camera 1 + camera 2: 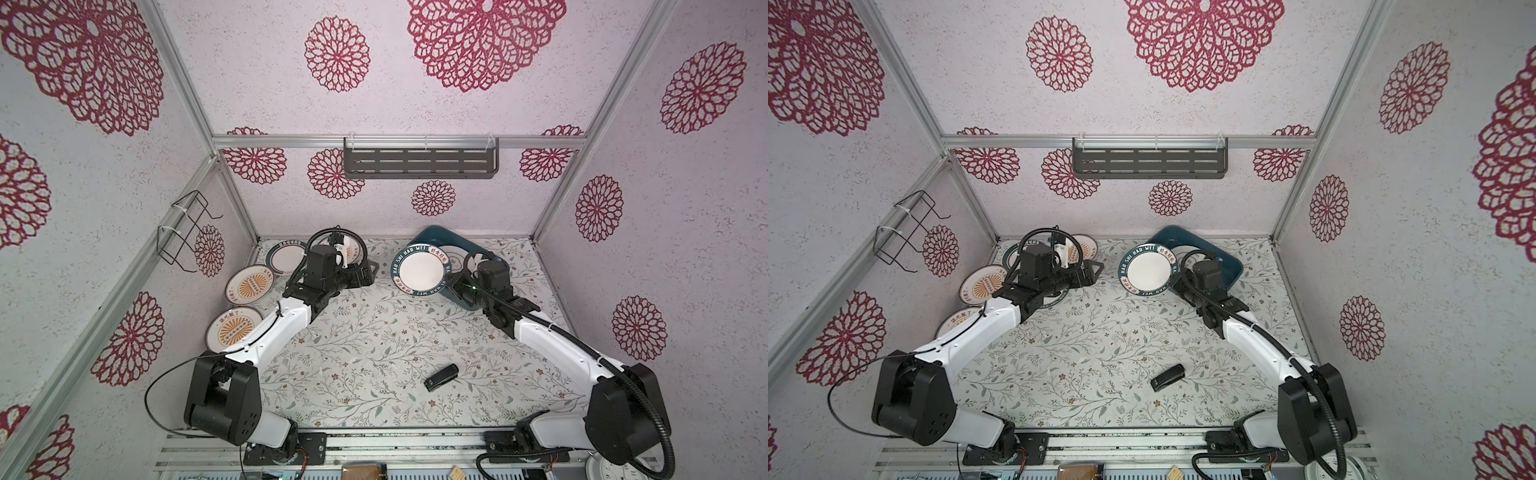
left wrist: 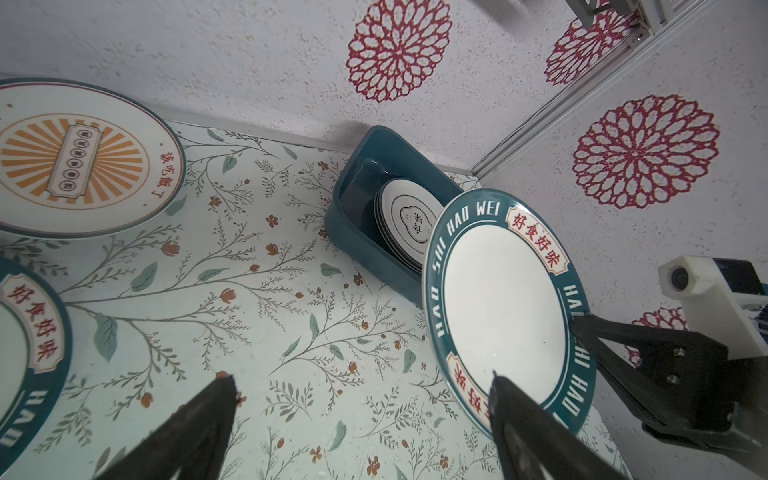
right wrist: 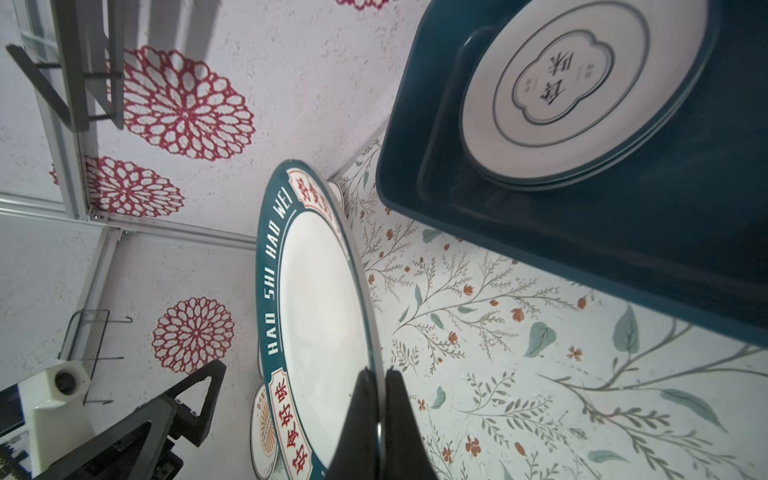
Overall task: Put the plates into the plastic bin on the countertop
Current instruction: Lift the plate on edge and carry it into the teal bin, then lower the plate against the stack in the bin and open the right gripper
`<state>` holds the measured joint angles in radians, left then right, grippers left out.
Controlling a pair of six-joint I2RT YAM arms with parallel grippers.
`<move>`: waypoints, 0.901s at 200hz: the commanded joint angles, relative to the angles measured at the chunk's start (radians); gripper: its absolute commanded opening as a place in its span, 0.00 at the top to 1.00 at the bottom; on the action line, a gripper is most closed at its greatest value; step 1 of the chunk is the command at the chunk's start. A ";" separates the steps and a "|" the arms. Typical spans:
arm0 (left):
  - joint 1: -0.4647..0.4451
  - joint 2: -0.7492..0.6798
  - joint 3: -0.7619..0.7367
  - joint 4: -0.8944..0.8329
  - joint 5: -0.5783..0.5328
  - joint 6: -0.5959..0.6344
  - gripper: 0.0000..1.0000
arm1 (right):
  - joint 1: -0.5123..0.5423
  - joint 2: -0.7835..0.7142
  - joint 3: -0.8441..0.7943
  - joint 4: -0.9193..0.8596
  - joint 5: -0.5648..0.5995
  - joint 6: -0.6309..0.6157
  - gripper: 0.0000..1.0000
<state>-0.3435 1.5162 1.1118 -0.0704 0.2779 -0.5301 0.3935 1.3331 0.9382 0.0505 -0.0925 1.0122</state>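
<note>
My right gripper [image 3: 378,374] is shut on the rim of a white plate with a dark teal lettered rim [image 1: 419,270] [image 3: 320,299]. The plate hangs tilted above the countertop [image 1: 374,340], just left of the plastic bin [image 1: 432,237] [image 2: 353,174]. A stack of ringed plates [image 3: 573,83] [image 2: 409,216] lies in the bin. My left gripper [image 2: 362,376] [image 1: 372,270] stands open and empty over the countertop, close to the held plate. Sunburst plates [image 1: 249,284] [image 1: 232,328] and a teal-rimmed plate [image 1: 286,255] lie at the back left.
A small black object [image 1: 441,377] lies on the front middle of the countertop. A grey slotted shelf [image 1: 420,160] hangs on the back wall and a black wire rack [image 1: 187,232] on the left wall. The bin sits against the back wall.
</note>
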 commanded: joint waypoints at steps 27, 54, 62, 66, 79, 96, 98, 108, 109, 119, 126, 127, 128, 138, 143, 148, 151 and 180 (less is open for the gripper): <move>-0.063 0.159 0.150 0.053 0.053 -0.007 0.03 | -0.101 -0.024 0.034 0.019 -0.018 -0.041 1.00; -0.096 0.241 0.226 0.065 0.064 -0.013 0.03 | -0.140 0.007 0.055 0.018 -0.038 -0.056 1.00; -0.102 0.263 0.244 0.070 0.070 -0.020 0.03 | -0.153 0.018 0.062 0.018 -0.044 -0.058 1.00; -0.106 0.273 0.253 0.071 0.072 -0.023 0.03 | -0.158 0.024 0.065 0.018 -0.046 -0.060 1.00; -0.113 0.304 0.274 0.085 0.083 -0.038 0.03 | -0.178 0.041 0.075 0.025 -0.057 -0.064 1.00; -0.120 0.343 0.298 0.096 0.094 -0.063 0.03 | -0.203 0.069 0.091 0.038 -0.068 -0.069 1.00; -0.120 0.347 0.301 0.097 0.094 -0.067 0.03 | -0.205 0.072 0.092 0.040 -0.069 -0.070 1.00; -0.123 0.367 0.308 0.111 0.099 -0.086 0.03 | -0.220 0.090 0.102 0.051 -0.076 -0.076 1.00; -0.124 0.370 0.308 0.114 0.098 -0.088 0.03 | -0.221 0.093 0.103 0.053 -0.078 -0.076 1.00; -0.129 0.384 0.310 0.137 0.098 -0.104 0.03 | -0.234 0.112 0.114 0.057 -0.082 -0.077 1.00; -0.132 0.395 0.314 0.150 0.101 -0.113 0.03 | -0.244 0.127 0.120 0.066 -0.087 -0.078 1.00; -0.132 0.398 0.315 0.151 0.102 -0.114 0.03 | -0.245 0.129 0.121 0.067 -0.088 -0.078 1.00; -0.132 0.399 0.316 0.152 0.102 -0.114 0.03 | -0.246 0.131 0.121 0.068 -0.089 -0.078 1.00; -0.136 0.413 0.327 0.160 0.106 -0.124 0.03 | -0.256 0.155 0.128 0.078 -0.093 -0.076 1.00; -0.140 0.422 0.333 0.163 0.108 -0.128 0.03 | -0.262 0.170 0.132 0.083 -0.095 -0.076 1.00; -0.142 0.429 0.338 0.164 0.110 -0.131 0.03 | -0.266 0.184 0.136 0.086 -0.096 -0.075 1.00; -0.143 0.435 0.341 0.167 0.113 -0.133 0.03 | -0.270 0.193 0.138 0.088 -0.096 -0.074 1.00; -0.156 0.525 0.381 0.163 0.129 -0.142 0.03 | -0.287 0.278 0.149 0.124 -0.066 -0.082 1.00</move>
<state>-0.4816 1.9781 1.4544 0.0570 0.3782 -0.6540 0.1204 1.5707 1.0481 0.0814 -0.1619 0.9520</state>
